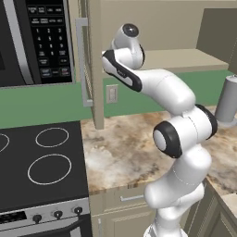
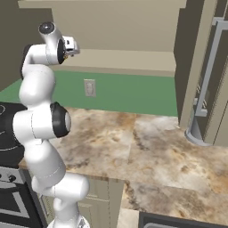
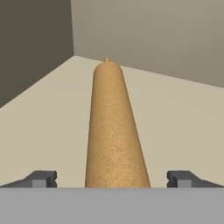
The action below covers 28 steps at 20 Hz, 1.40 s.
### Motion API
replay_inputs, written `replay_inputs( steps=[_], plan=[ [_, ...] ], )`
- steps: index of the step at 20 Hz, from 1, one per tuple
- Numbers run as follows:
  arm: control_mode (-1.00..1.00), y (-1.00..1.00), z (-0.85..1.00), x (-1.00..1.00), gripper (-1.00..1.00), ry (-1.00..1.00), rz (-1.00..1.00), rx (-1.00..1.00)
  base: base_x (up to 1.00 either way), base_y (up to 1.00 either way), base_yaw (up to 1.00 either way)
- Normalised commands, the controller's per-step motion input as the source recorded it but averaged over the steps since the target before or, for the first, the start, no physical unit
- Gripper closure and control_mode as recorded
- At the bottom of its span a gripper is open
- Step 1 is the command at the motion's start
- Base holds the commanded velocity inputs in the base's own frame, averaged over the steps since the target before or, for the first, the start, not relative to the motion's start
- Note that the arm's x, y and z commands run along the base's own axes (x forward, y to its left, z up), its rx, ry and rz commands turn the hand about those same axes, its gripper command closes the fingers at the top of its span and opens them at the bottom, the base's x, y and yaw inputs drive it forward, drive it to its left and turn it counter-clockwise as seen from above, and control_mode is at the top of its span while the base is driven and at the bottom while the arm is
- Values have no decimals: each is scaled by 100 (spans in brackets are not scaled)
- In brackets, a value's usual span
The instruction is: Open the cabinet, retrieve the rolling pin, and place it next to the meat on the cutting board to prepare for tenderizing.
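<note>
Tan wooden rolling pin [image 3: 114,131], one; claw [image 3: 112,179] wide astride; apparently untouched.

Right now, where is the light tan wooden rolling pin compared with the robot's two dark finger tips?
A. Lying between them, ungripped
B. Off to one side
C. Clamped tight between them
A: in the hand view the light tan wooden rolling pin lies on the beige shelf, centred in the open gripper, with a gap at each finger.

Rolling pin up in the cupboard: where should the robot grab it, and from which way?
Best bet: the thick middle barrel of the rolling pin, reaching in from the cupboard's open front. It lies flat on the shelf, lengthwise between the fingertips of the open pincer, so they could close across its round sides.
</note>
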Motion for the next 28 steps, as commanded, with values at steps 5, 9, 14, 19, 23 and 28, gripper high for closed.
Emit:
replay_inputs(
  steps=[5, 9, 14, 19, 23, 28],
  plan=[
    [-100, 12, -10, 13, -100, 0, 0, 0, 0, 0, 0],
    [-100, 12, -11, 11, 100, 0, 0, 0, 0, 0, 0],
    [-100, 9, -13, 4, 100, 2, 0, 0, 0, 0, 0],
    [-100, 1, -8, 0, 100, 3, 0, 0, 0, 0, 0],
    [-100, 0, -5, 0, 100, 1, 0, 0, 0, 0, 0],
    [-100, -12, 2, -26, 100, -7, 0, 0, 0, 0, 0]
  ],
)
